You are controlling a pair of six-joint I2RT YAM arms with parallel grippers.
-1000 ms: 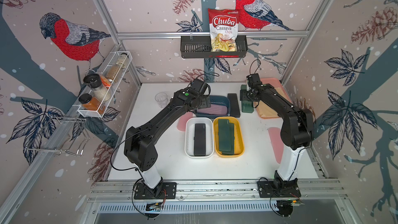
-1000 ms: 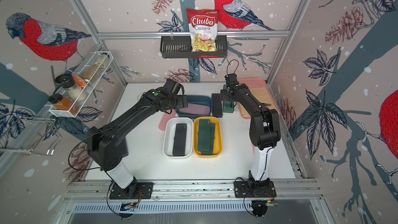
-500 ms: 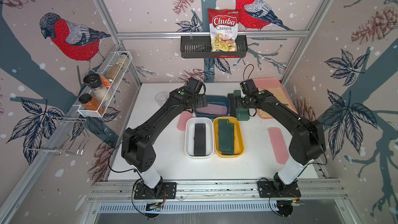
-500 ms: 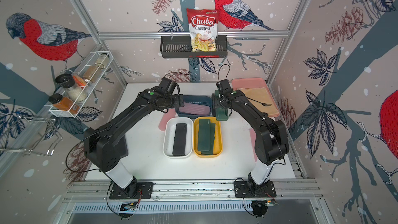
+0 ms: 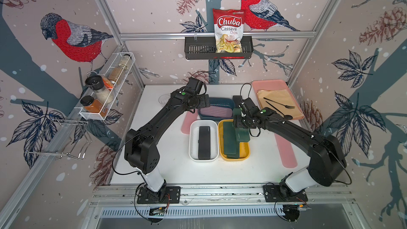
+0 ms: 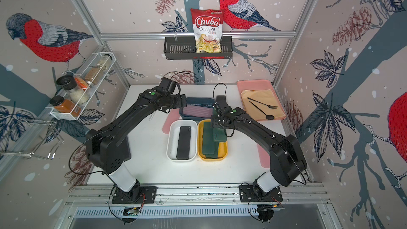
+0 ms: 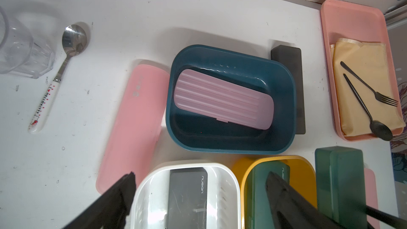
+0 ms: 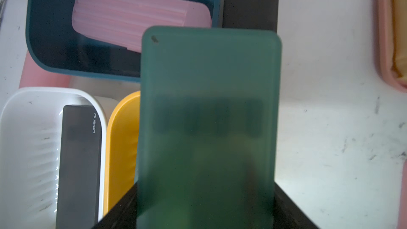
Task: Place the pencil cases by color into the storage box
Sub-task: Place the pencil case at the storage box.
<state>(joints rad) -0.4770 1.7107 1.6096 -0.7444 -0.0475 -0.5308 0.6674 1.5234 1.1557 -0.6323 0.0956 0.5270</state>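
The right hand [image 5: 242,124] is clamped on a dark green case [image 8: 209,106], gripping it near the middle so one end reaches out over the far part of the yellow tub [image 5: 245,156]. That fits the sorting. The yellow tub already has green cases [image 5: 230,142] stacked in it, the white tub [image 5: 192,137] has a black case [image 5: 204,142], and the blue tub [image 7: 284,98] has a ribbed pink case [image 7: 222,100] lying slantwise. A grip near the middle probably lets the case go down lengthwise along the tub.

The left hand [image 7: 200,176] hangs above the tubs with its fingers wide apart and nothing between them. A smooth pink case [image 7: 132,124] lies on the tabletop [image 7: 198,7] just beside the blue tub, so it looks like the likely next pick. Also unsorted are a black case [image 7: 288,62] to the right of the blue tub and another pink case [image 5: 285,150] near the right arm.

I cannot tell whether the held case touches the stack below it, or how many green cases that stack has. In the right wrist view the case is blurred and covers most of the fingers. The blue tub's wall hides one long edge of the black case beside it, and in both top views the left arm covers part of the smooth pink case
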